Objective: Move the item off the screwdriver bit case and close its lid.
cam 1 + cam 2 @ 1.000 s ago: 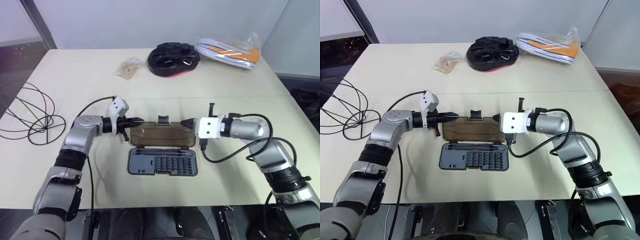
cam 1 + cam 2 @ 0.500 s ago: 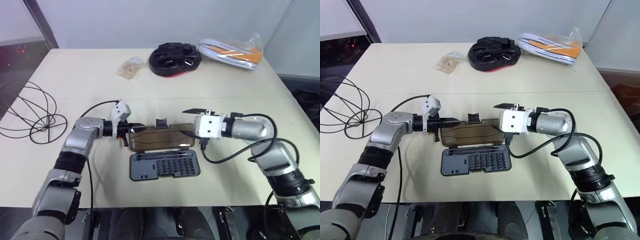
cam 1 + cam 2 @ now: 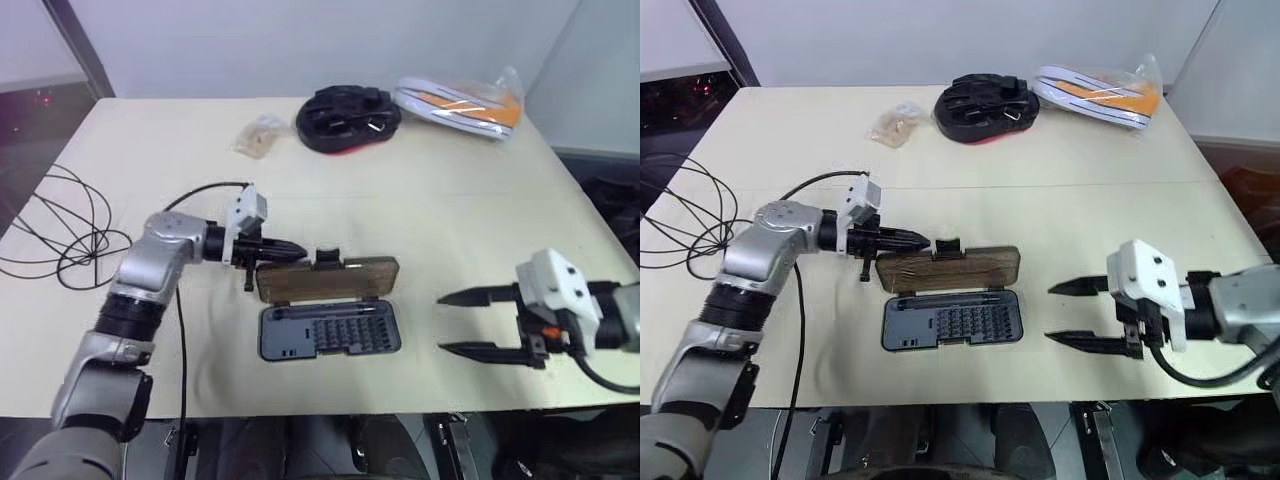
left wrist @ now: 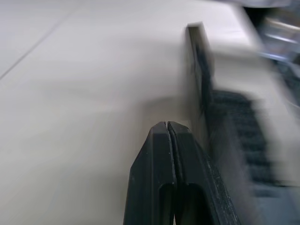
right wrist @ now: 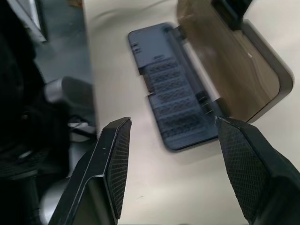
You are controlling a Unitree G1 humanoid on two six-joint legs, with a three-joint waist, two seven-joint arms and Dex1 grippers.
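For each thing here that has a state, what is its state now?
Case: open, bits showing.
Lid: raised partway, not shut.
Wire ball: off the case, at the table's left edge.
Left hand: shut, tips at the lid's left end.
Right hand: open, empty, apart from the case.

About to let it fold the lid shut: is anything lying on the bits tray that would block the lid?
Nothing visible does. The tray holds just its rows of bits and the screwdriver in its slot, the lid stands raised behind it, and the wire ball sits far off at the table's left edge.
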